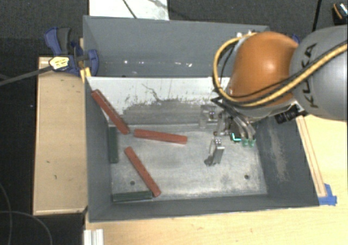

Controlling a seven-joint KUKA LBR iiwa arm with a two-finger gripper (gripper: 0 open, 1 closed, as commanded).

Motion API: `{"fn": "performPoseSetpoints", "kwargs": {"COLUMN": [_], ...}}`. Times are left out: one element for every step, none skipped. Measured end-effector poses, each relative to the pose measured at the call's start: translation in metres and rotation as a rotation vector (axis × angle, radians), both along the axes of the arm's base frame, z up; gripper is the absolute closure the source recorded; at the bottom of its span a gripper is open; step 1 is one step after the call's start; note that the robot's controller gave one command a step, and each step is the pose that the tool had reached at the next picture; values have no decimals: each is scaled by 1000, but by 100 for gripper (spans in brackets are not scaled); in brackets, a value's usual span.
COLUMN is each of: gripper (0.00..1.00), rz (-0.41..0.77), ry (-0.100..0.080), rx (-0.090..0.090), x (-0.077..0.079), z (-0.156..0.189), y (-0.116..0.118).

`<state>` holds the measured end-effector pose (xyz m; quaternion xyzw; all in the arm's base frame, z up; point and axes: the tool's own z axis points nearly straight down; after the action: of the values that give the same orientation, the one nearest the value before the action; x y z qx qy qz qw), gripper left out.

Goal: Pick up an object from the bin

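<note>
over the bin's right half: tool (216, 152) hangs above the bare floor of the bin (179, 48).
tool state: cannot tell whether wide or narrow.
nearest thing: red-brown stick (160, 137), flat at mid-bin.
relation: it lies near, to the view's left of the tool; its long axis seems to point almost at the tool.
further left: slanted red-brown stick (142, 171), dark bar (132, 197).

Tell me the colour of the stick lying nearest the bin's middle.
The stick is reddish-brown, seen best in the camera view.
</note>
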<state>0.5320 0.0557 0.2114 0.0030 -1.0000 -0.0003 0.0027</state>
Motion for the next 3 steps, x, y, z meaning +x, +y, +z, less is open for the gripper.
{"fn": "performPoseSetpoints", "kwargs": {"gripper": [0,100,0], "rz": [75,71,69], "ry": [0,-6,-6], "rx": [0,0,1], "x": [50,51,51], "z": [-143,-138,-138], "y": [4,4,4]}}
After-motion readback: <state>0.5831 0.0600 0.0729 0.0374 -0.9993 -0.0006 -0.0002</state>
